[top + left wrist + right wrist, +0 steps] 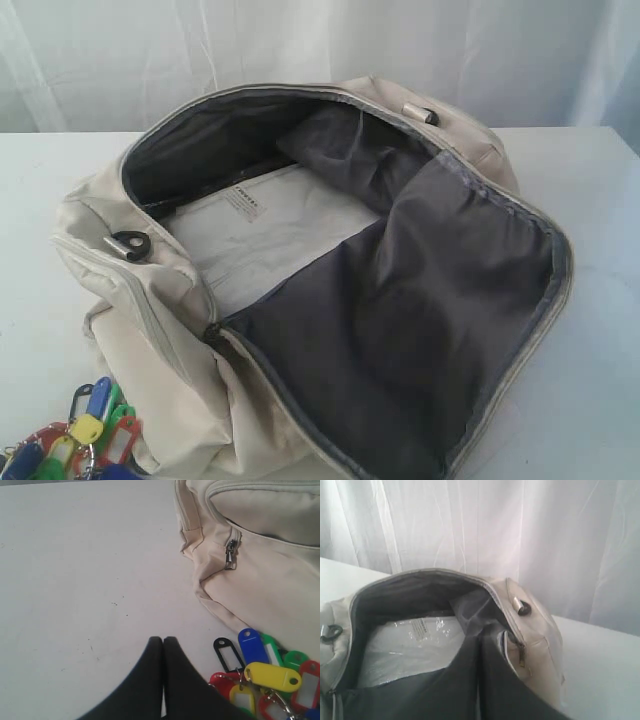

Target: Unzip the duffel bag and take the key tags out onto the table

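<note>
The large cream fabric duffel bag (150, 310) lies unzipped on the plain white table (40, 200). The bunch of coloured plastic key tags (90, 430) rests beside its front pocket. Both grippers are closed and empty: the left gripper (163, 640) near that pocket, the right gripper (479, 636) facing the bag's open mouth.

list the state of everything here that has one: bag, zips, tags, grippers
duffel bag: main zip undone, mouth wide open
front pocket zip: looks closed
key tags: out on the table, beside the bag
left gripper: shut, empty
right gripper: shut, empty
</note>
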You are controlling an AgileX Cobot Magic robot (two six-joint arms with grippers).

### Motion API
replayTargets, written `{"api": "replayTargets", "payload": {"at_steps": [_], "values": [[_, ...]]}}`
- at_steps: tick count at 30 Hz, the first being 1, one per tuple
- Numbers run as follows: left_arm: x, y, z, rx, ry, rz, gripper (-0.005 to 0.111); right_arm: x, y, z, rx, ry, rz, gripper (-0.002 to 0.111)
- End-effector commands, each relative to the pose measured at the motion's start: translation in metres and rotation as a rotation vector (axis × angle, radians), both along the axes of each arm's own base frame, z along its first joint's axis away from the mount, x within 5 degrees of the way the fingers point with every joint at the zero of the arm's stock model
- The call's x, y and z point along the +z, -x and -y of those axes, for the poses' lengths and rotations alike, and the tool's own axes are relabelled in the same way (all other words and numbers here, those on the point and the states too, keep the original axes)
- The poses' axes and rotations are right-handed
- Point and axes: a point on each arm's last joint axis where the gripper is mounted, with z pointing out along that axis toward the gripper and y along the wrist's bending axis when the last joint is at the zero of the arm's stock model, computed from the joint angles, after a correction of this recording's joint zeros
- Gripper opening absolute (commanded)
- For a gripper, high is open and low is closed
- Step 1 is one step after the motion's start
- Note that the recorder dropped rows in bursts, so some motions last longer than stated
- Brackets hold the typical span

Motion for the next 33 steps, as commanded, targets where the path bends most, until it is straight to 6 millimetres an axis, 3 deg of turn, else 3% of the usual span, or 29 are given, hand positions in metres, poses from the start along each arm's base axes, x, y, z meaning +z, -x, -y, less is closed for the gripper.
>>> {"api": "replayTargets", "payload": {"at_steps": [1,5,7,8,9,11,17,20,26,33], "values": [[-0.001,0.0,0.0,0.007,0.016,0.003,0.0,0.005,0.02,0.005,-0.005,-0.012,0.089,0.0],[-0.001,0.0,0.0,0.007,0.016,0.003,0.0,-0.007,0.025,0.008,-0.023,-0.015,0.105,0.0],[0.0,0.0,0.0,0.008,0.016,0.011,0.0,-0.029,0.028,0.011,-0.048,0.01,0.109,0.0],[0.0,0.0,0.0,0.008,0.016,0.01,0.0,-0.051,0.029,0.013,-0.062,0.045,0.097,0.0],[0.0,0.0,0.0,0.008,0.016,0.01,0.0,-0.06,0.03,0.013,-0.064,0.059,0.088,0.0],[0.0,0.0,0.0,0.008,0.016,0.01,0.0,-0.106,0.031,0.013,-0.059,0.088,0.021,0.0],[0.0,0.0,0.0,0.008,0.016,0.011,0.0,-0.177,0.026,0.013,-0.06,0.128,-0.124,0.0],[0.0,0.0,0.0,0.008,0.016,0.011,0.0,-0.176,0.021,0.019,-0.139,0.121,-0.063,0.0],[0.0,0.0,0.0,0.008,0.016,0.011,0.0,-0.177,0.018,0.029,-0.203,0.394,0.054,0.0],[0.0,0.0,0.0,0.008,0.012,0.011,0.0,-0.177,0.017,0.031,-0.231,0.453,0.072,0.0]]}}
